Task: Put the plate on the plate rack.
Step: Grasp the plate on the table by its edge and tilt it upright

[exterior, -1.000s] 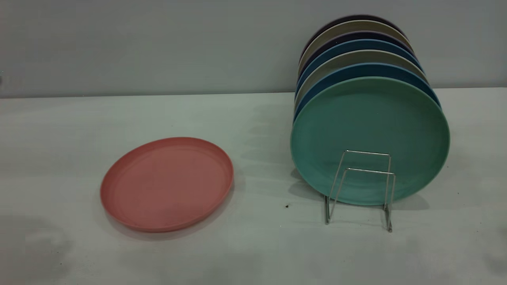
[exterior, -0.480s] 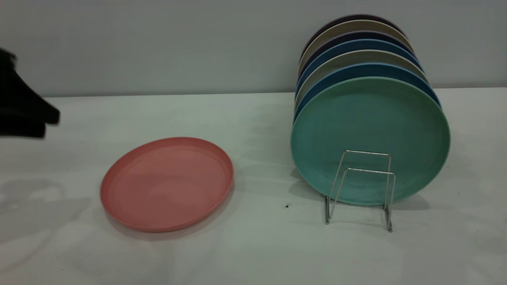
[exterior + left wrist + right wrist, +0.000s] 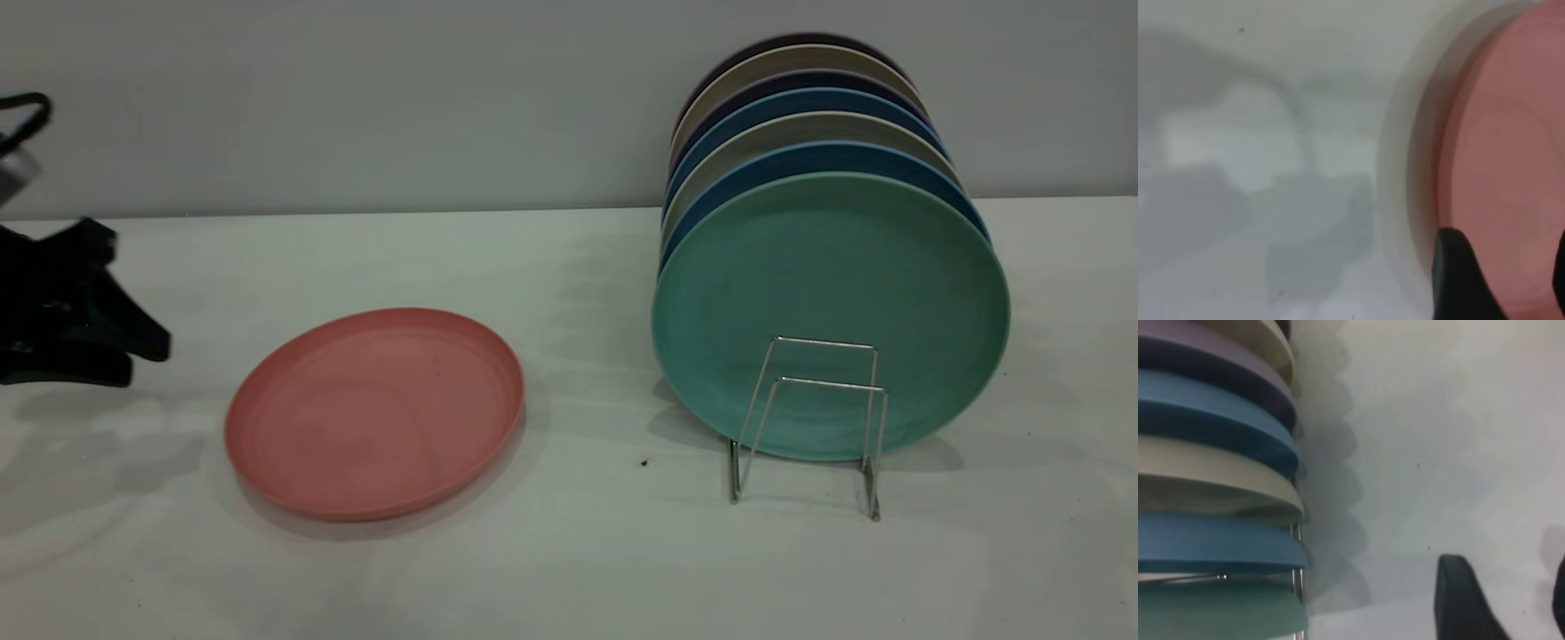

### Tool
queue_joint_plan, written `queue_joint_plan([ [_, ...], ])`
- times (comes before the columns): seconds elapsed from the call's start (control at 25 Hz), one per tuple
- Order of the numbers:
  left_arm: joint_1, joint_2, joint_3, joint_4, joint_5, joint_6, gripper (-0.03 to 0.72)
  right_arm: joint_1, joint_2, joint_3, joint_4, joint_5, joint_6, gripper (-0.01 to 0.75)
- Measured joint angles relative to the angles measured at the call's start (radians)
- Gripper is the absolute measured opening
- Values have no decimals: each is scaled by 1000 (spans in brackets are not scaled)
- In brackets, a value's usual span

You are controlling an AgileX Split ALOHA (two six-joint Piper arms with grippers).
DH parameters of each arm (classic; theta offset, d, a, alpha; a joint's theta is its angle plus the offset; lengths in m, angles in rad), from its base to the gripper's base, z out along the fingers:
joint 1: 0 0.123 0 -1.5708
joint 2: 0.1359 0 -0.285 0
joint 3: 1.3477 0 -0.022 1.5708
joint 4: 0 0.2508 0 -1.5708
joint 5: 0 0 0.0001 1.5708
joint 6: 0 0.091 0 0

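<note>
The salmon-pink plate (image 3: 373, 413) lies flat on the white table, left of centre. My left gripper (image 3: 140, 358) is open and empty, low at the far left, a short way from the plate's left rim. In the left wrist view the plate (image 3: 1511, 147) lies between and beyond the open gripper (image 3: 1508, 270). The silver wire plate rack (image 3: 822, 387) stands at the right, with two bare loops at its front. My right gripper (image 3: 1508, 593) is open and empty over bare table beside the rack (image 3: 1297, 547); it is out of the exterior view.
The rack holds a teal-green plate (image 3: 831, 311) at the front and several blue, beige and dark plates (image 3: 800, 107) upright behind it. Their edges show in the right wrist view (image 3: 1218, 480). A grey wall runs behind the table.
My left gripper has come into view from the left edge and moved down and right toward the pink plate. The plate and rack have not moved.
</note>
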Motion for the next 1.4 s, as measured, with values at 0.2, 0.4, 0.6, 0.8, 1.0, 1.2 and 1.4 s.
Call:
queue_joint_plan([
  [0.2, -58, 40, -25, -8, -31, -3, 406, 0, 19, -25, 10, -7, -6, 437],
  [0.4, -77, 85, -32, -13, -59, -9, 406, 0, 21, -32, 16, -32, -10, 443],
  [0.6, -80, 110, -39, -20, -70, -10, 406, 0, 37, -53, 26, -29, -14, 442],
  [0.8, -92, 137, -46, -56, -80, -6, 406, 0, 61, -53, 38, -29, -32, 435],
  [1.0, -108, 148, -50, -69, -108, -4, 406, 0, 61, -53, 61, -29, -59, 420],
  [1.2, -114, 162, -75, -73, -110, -3, 406, 0, 65, -53, 97, -29, -89, 415],
  [1.4, -123, 189, -88, -98, -102, -1, 406, 0, 71, -53, 111, -29, -107, 413],
])
